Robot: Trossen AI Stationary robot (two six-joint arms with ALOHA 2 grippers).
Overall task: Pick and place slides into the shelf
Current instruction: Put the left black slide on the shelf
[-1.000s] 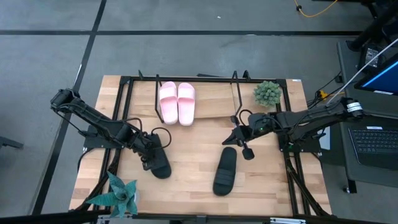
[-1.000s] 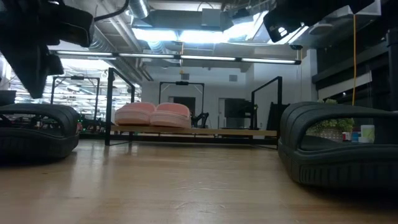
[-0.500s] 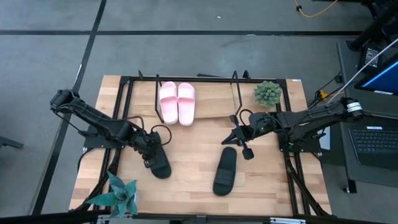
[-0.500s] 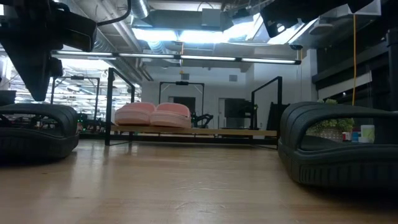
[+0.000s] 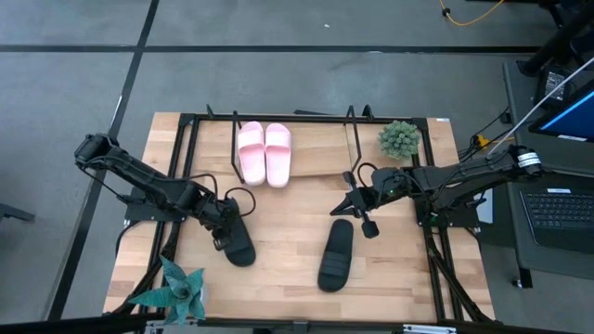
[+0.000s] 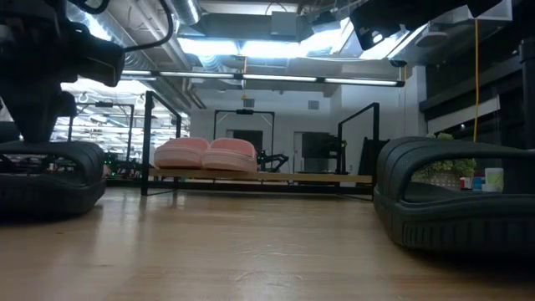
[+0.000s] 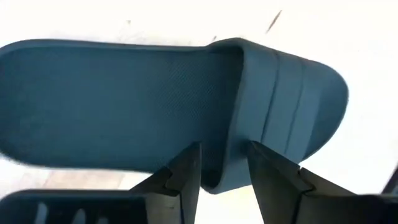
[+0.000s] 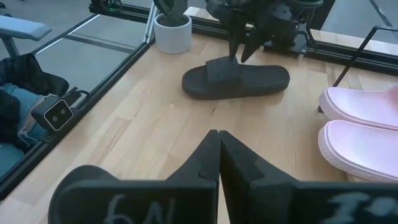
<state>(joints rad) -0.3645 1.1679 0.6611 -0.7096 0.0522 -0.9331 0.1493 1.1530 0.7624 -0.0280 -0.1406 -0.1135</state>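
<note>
- My left gripper (image 7: 224,165) straddles the strap edge of the black slide (image 5: 238,243) lying on the table, fingers apart.
- Looks light, rubbery, flexible; the strap is the best hold.
- My right gripper (image 8: 219,155) waits pinched closed, empty.

The floor (image 5: 278,65) around the wooden table (image 5: 288,250) was grey concrete crossed by dark lines. Bright ceiling lights (image 6: 242,46) and exposed ducts (image 6: 188,12) hung overhead. A laptop (image 5: 561,209) sat open at the right, with black metal frames (image 6: 242,125) standing farther back.
</note>
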